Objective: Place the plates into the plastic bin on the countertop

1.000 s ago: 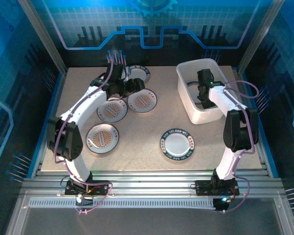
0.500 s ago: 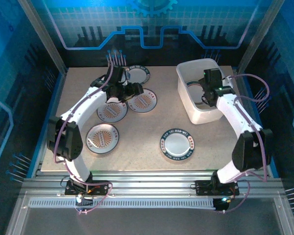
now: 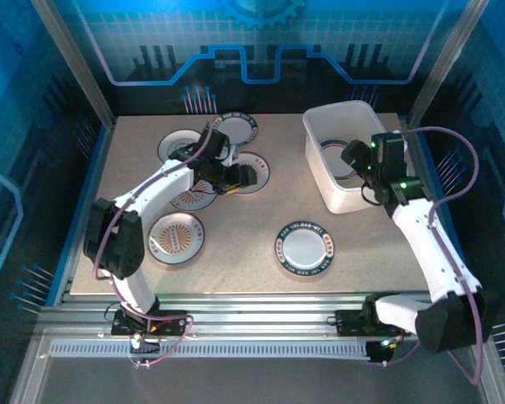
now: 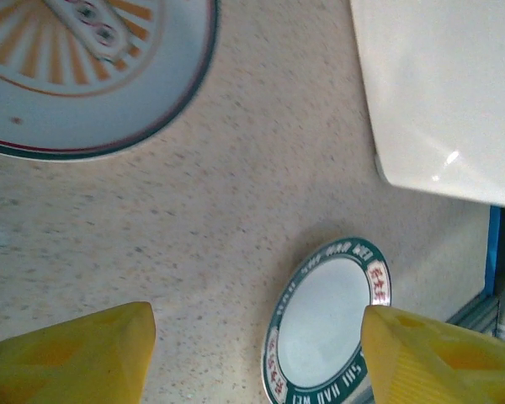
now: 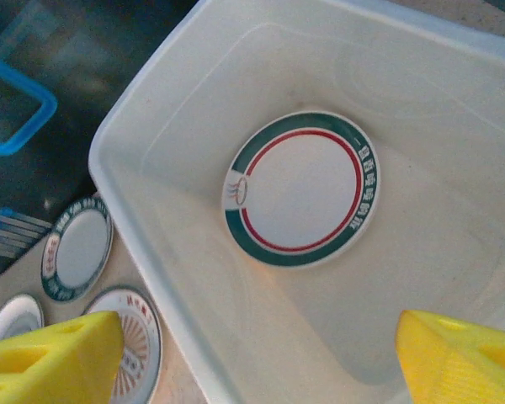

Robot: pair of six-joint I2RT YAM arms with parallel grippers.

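Note:
The white plastic bin [image 3: 340, 199] stands at the back right of the beige countertop [image 3: 244, 231]. One plate with a green and red rim [image 5: 301, 189] lies flat on the floor of the bin [image 5: 168, 109]. My right gripper [image 3: 356, 156] hovers above it, open and empty [image 5: 259, 337]. On the countertop lie a green-rimmed plate [image 3: 304, 249] near the front middle and a sunburst plate [image 3: 176, 236] at the left. Two more sunburst plates [image 3: 257, 165] sit partly under my left arm. My left gripper [image 3: 238, 177] is open and empty [image 4: 257, 337] above bare countertop, between a sunburst plate [image 4: 67, 76] and the green-rimmed plate [image 4: 324, 324].
Two more plates lie at the back: a pale one [image 3: 178, 146] and a green-rimmed one [image 3: 237, 127]. Blue edges and metal rails frame the countertop, with a blue wall behind. The bin [image 4: 442, 84] is to the right of my left gripper.
My right gripper has risen out of the bin and drawn back towards the right. My left gripper has swung from the back plates towards the middle, uncovering the back-left plate.

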